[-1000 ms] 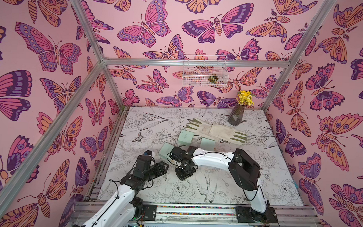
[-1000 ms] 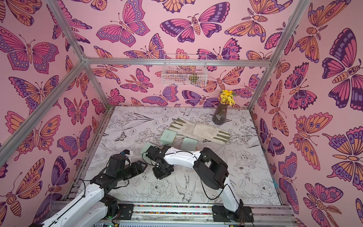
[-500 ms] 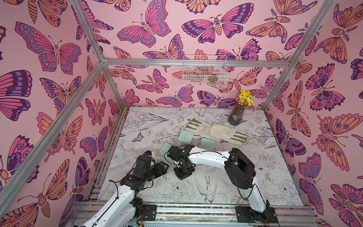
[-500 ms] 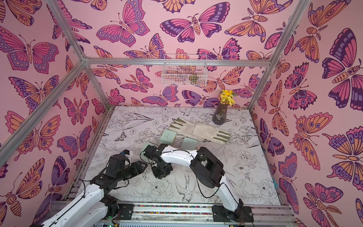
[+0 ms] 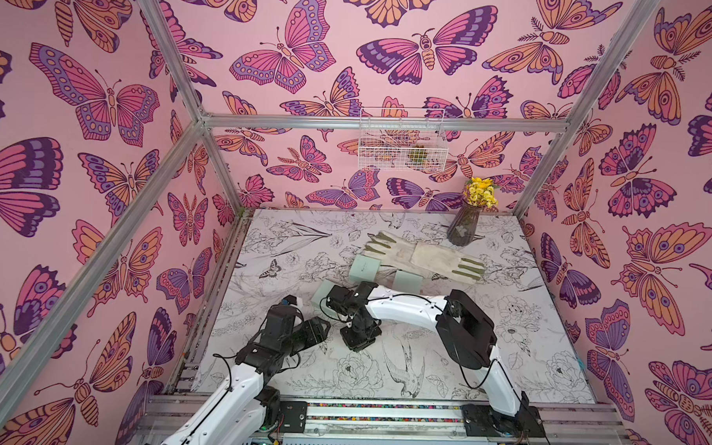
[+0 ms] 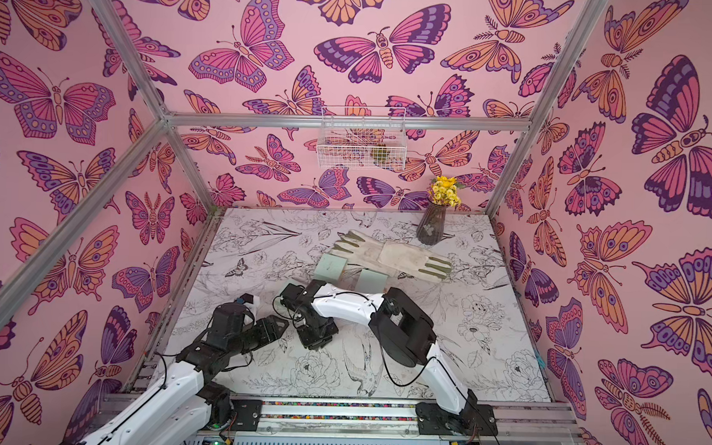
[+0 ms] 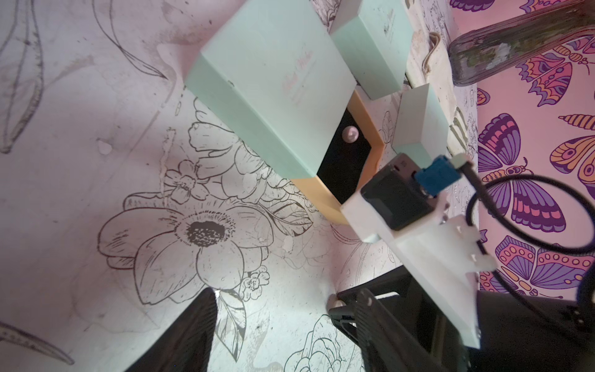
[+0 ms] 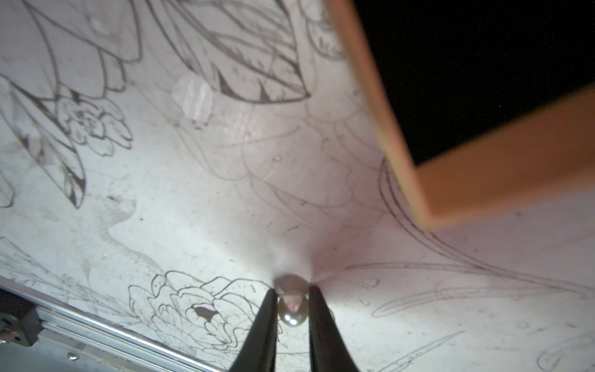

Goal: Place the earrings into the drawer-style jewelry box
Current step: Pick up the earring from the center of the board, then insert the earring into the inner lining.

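Right wrist view only: a pearl earring is pinched between the right gripper fingertips, on the table near the drawer corner.
Left wrist view only: a second earring is seen inside the open drawer of the jewelry box.
Left gripper: fingers spread, nothing held.
Since a second ago: right elbow shifted slightly toward the left arm.

Overhead view of a booth papered in pink butterflies, its table printed with black line-drawn flowers and birds. A dark vase of yellow flowers stands at the back. Above it and to its left, a wire basket hangs on the wall. Pale gloves lie just in front of the vase. Two mint boxes sit just past the gloves from the vase. Farther from the vase, the right gripper points down at the table, with the left gripper just beside it.
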Tool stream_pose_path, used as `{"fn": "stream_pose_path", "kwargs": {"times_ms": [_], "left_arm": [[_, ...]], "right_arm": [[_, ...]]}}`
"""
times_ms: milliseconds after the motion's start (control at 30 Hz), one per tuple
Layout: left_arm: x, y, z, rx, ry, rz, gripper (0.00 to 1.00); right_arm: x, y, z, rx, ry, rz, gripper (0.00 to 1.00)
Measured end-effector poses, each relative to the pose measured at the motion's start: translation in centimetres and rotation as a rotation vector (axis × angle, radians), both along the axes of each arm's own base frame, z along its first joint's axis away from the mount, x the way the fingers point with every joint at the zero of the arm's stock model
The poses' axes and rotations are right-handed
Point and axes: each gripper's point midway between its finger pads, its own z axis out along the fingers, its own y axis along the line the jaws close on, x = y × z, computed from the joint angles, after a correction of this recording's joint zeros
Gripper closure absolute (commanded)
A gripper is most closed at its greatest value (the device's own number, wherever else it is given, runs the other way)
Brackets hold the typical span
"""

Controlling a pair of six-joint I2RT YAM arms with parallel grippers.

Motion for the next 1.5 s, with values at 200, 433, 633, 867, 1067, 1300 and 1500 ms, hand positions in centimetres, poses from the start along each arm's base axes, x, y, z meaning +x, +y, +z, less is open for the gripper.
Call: {"fn": "stream_pose_path", "kwargs": {"times_ms": [200,433,633,867,1067,1300,1500], "left_arm": [[0.0,0.0,0.1,-0.001,-0.005,0.000,0.30],[0.3,-0.4,0.8,0.003,-0.011,-0.034,0.30],[2.7,-1.5,3.8,-0.008,-0.076,-0.075,0.29],[5.3,-2.8,3.7,-0.004,-0.047,-0.112,0.30],[8.0,-3.0,4.1,-0.014,-0.057,-0.115,0.30],[10.1,-3.3,3.3,-0.035,-0.035,-0.124,0.31],[10.5,-3.5,1.7,-0.035,0.012,-0.133,0.31]], "right_arm": [[0.1,0.0,0.0,-0.004,0.000,-0.007,0.88],[0.3,-0.3,0.3,0.039,-0.039,-0.011,0.94],[2.2,-2.3,2.8,0.185,-0.132,-0.073,0.96],[7.1,-1.0,7.7,0.477,-0.291,-0.173,0.99],[9.3,0.9,8.6,0.586,-0.376,-0.180,1.00],[11.1,2.3,7.7,0.623,-0.446,-0.177,1.00],[11.9,2.5,6.2,0.617,-0.492,-0.156,1.00]]}}
